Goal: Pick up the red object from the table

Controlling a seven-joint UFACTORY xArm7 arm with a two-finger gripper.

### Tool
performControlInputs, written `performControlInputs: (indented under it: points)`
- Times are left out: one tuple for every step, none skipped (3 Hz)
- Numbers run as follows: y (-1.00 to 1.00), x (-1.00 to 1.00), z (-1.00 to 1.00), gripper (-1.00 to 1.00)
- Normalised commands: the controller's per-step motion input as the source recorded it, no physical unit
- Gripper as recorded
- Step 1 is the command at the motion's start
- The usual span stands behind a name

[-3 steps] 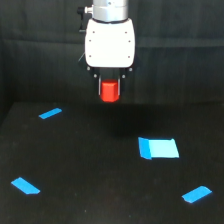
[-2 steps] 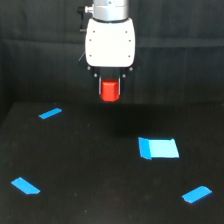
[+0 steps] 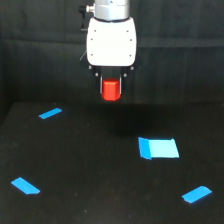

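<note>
The red object (image 3: 111, 90) is a small red-orange stubby cylinder held between the dark fingers of my gripper (image 3: 111, 89). It hangs well above the black table (image 3: 95, 170), in front of the dark backdrop. The gripper sits under a white housing (image 3: 111, 42) at the top centre of the exterior view. The jaws are shut on the object's sides; its lower end shows below the fingers.
Blue tape strips lie on the table at the exterior view's left (image 3: 50, 113), lower left (image 3: 25, 185) and lower right (image 3: 196, 193). A larger blue rectangle (image 3: 158, 148) lies right of centre. A black curtain (image 3: 185, 60) hangs behind.
The gripper, with the red object in it, has risen slightly. The tape pieces have not moved.
</note>
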Motion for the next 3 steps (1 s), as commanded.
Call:
performControlInputs:
  points:
    - [0.00, 0.07, -0.04, -0.99]
    - [-0.01, 0.06, 0.01, -0.96]
    - [-0.09, 0.00, 0.08, -0.93]
